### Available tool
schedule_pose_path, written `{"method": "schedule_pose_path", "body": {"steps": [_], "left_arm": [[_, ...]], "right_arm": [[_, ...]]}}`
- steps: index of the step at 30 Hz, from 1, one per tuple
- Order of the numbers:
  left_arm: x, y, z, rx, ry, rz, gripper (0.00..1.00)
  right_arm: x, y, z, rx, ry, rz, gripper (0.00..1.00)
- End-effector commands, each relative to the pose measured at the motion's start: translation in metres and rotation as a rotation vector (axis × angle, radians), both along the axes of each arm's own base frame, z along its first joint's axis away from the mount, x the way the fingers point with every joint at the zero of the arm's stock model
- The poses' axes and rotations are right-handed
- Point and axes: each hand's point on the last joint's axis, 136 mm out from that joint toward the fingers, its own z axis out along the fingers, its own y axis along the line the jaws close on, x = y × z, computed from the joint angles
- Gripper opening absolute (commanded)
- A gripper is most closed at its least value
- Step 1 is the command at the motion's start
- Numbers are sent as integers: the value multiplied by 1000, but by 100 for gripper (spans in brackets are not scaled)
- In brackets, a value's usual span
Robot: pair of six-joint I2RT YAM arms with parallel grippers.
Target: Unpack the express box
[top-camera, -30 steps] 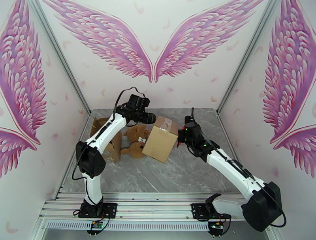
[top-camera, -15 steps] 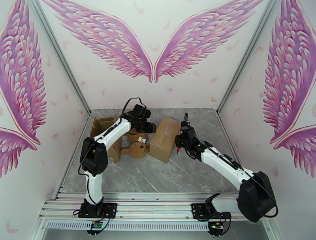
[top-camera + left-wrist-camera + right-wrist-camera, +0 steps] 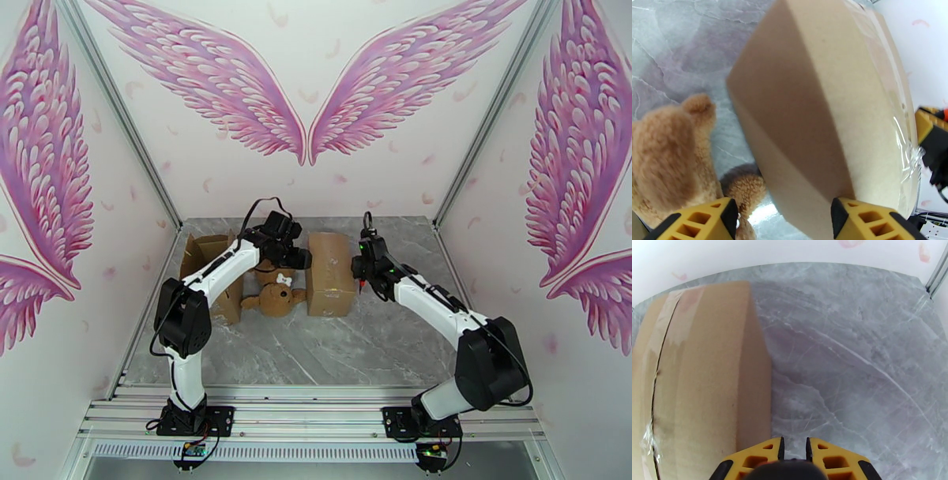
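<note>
now that the brown taped cardboard express box [image 3: 330, 272] has come down from its tipped, raised pose of a second ago, it lies flat on the grey marble tabletop [image 3: 371, 347] between the two arms. the left hand [image 3: 784, 219] stands wide just beside the box's left face, gripping nothing. the right hand [image 3: 794, 449] is pinched nearly closed on a red-and-black tool, just beside its right edge. the fluffy brown teddy bear [image 3: 276, 298] lies close by on the left. clear tape covers the seam, so i judge the box is settled but not yet opened.
</note>
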Motion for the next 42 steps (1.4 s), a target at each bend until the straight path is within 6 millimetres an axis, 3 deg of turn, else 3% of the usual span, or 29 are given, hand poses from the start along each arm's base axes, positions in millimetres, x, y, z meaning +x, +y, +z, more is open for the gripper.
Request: {"method": "schedule_pose_path", "body": {"steps": [1,6,9,12,16,21,26,30,34,38,42], "left_arm": [[-81,-67,12,-112,85,-281,68],[-107,-79,14,-118,100,-338,69],[-113,-73,9,-72,90,-334,69],[-105,-56,11,-34,42,-292,70],[-92,-43,30,-58,-12,-253,70],[-89,-37,56,-34,-97,-305,70],[-66,-19,79,-55,-156,-252,71],[-25,11,91,-92,-187,-114,73],[13,35,88,-114,-182,-7,75],[29,30,68,-112,-129,-11,76],[26,11,54,-118,-91,-49,76]], "right_arm": [[20,71,32,145,-79,261,0],[28,93,37,142,-68,389,0],[35,91,44,118,-85,389,0],[42,80,57,105,-107,360,0],[48,56,77,92,-155,289,0],[45,11,103,80,-199,144,0],[15,-34,119,42,-216,37,0],[-26,-43,104,59,-172,24,0],[-70,-35,64,156,-72,45,0],[-94,-26,42,240,-49,43,0],[-90,-18,38,287,-67,45,0]]}}
